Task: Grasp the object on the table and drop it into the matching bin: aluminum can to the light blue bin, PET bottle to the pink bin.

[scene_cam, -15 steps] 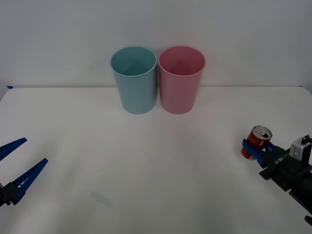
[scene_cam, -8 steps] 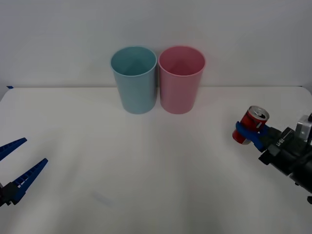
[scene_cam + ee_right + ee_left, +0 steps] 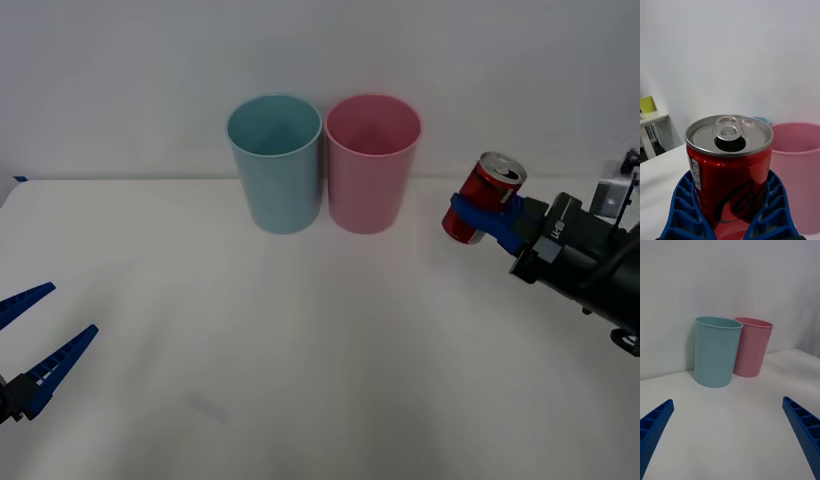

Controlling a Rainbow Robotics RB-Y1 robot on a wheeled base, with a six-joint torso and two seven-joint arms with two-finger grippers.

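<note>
A small red aluminum can (image 3: 482,211) with a silver pull-tab top hangs above the white table (image 3: 320,330), tilted, to the right of the pink bin (image 3: 371,161). My right gripper (image 3: 478,217) is shut on the can; in the right wrist view its blue ribbed fingers (image 3: 679,210) clasp both sides of the can (image 3: 730,165), with the pink bin (image 3: 799,165) just behind. The light blue bin (image 3: 276,162) stands touching the pink bin's left side. My left gripper (image 3: 28,348) is open well above the table's left edge, far from the bins.
A plain white wall rises behind the two bins. In the left wrist view the light blue bin (image 3: 716,351) and the pink bin (image 3: 751,346) stand side by side across open white table. A piece of furniture (image 3: 649,127) shows off to the side.
My right gripper has lifted the can off the table and carried it up and left toward the pink bin. The left arm has not moved.
</note>
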